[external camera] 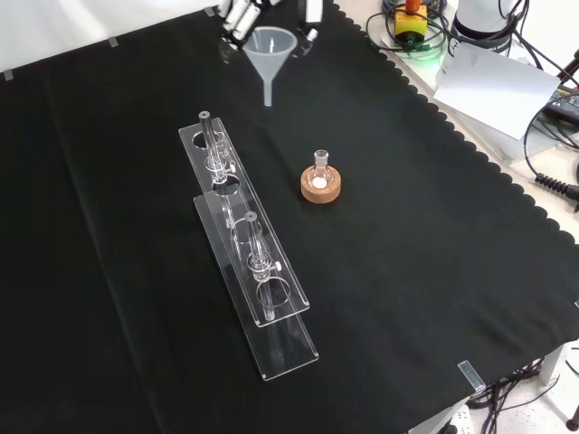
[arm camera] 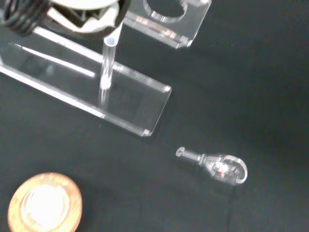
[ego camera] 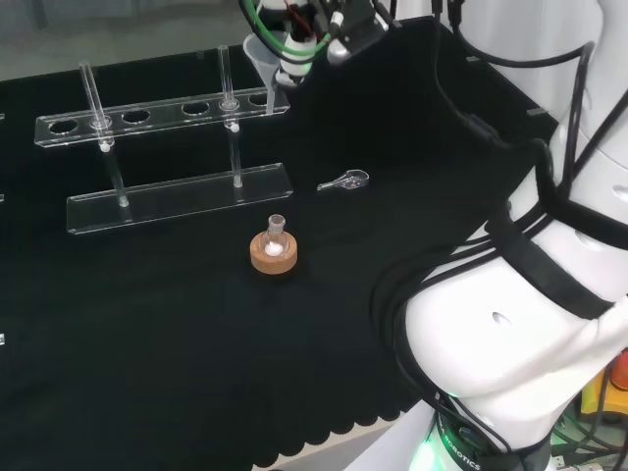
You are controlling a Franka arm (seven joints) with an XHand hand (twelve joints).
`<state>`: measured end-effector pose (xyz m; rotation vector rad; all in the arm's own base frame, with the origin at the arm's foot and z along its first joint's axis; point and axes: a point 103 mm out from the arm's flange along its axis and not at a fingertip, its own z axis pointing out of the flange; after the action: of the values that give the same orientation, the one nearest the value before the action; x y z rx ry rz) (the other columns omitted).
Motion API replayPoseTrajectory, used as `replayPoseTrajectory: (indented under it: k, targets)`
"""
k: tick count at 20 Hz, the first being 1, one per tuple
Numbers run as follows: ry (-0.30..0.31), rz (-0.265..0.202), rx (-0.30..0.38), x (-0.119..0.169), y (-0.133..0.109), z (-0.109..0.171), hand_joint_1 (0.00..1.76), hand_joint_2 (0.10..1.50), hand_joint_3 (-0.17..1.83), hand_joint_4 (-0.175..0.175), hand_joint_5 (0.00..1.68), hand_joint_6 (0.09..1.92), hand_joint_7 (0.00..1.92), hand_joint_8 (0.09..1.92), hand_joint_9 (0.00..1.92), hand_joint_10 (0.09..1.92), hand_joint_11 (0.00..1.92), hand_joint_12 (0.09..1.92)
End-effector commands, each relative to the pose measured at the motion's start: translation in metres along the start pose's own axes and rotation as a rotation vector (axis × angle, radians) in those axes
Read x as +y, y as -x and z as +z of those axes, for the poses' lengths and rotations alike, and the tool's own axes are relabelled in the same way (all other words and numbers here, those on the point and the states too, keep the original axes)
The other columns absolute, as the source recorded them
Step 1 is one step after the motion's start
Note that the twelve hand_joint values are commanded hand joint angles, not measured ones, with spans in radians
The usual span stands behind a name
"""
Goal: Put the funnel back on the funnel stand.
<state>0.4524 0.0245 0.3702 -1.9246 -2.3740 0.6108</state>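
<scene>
The clear funnel (external camera: 270,47) hangs in the air with its stem pointing down, and the hand (external camera: 237,14) is shut on its rim. In the head view the funnel (ego camera: 261,61) and hand (ego camera: 316,37) sit just above the right end of the clear acrylic funnel stand (ego camera: 147,116), close to its last hole. In the front view the stem tip hangs past the far end of the stand (external camera: 262,307). The wrist view looks down on the stand's end (arm camera: 130,108), with a blurred part of the hand (arm camera: 82,12) close by.
A cork ring (ego camera: 274,254) carrying a small flask stands in front of the stand, and it also shows in the front view (external camera: 321,187). A small clear glass piece (ego camera: 347,181) lies on the cloth to its right in the head view (arm camera: 219,166). The white arm links (ego camera: 530,294) fill the head view's right.
</scene>
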Motion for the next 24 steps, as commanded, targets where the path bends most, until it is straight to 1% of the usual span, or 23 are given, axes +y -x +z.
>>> replayPoseTrajectory:
  k: [1, 4, 7, 13, 20, 24]
  targets:
    - [-0.008, 0.028, 0.01, 0.036, 0.029, -0.012, 0.91, 0.64, 0.63, -0.054, 0.61, 0.14, 0.56, 0.67, 1.11, 0.43, 0.78, 1.13]
    - [-0.014, 0.021, 0.015, 0.054, 0.034, -0.012, 0.91, 0.64, 0.63, -0.054, 0.61, 0.14, 0.56, 0.67, 1.11, 0.43, 0.78, 1.13]
    - [-0.021, 0.004, 0.019, 0.072, 0.035, -0.009, 0.91, 0.64, 0.63, -0.054, 0.61, 0.14, 0.56, 0.67, 1.11, 0.42, 0.79, 1.13]
    - [-0.038, -0.01, 0.02, 0.103, 0.036, 0.002, 0.91, 0.64, 0.63, -0.054, 0.61, 0.15, 0.56, 0.66, 1.1, 0.42, 0.79, 1.13]
    - [-0.067, -0.023, 0.014, 0.125, 0.036, 0.014, 0.91, 0.64, 0.63, -0.055, 0.61, 0.16, 0.56, 0.66, 1.1, 0.42, 0.79, 1.12]
    - [-0.086, -0.024, 0.016, 0.129, 0.039, 0.023, 0.9, 0.64, 0.63, -0.055, 0.61, 0.17, 0.56, 0.66, 1.1, 0.42, 0.79, 1.12]
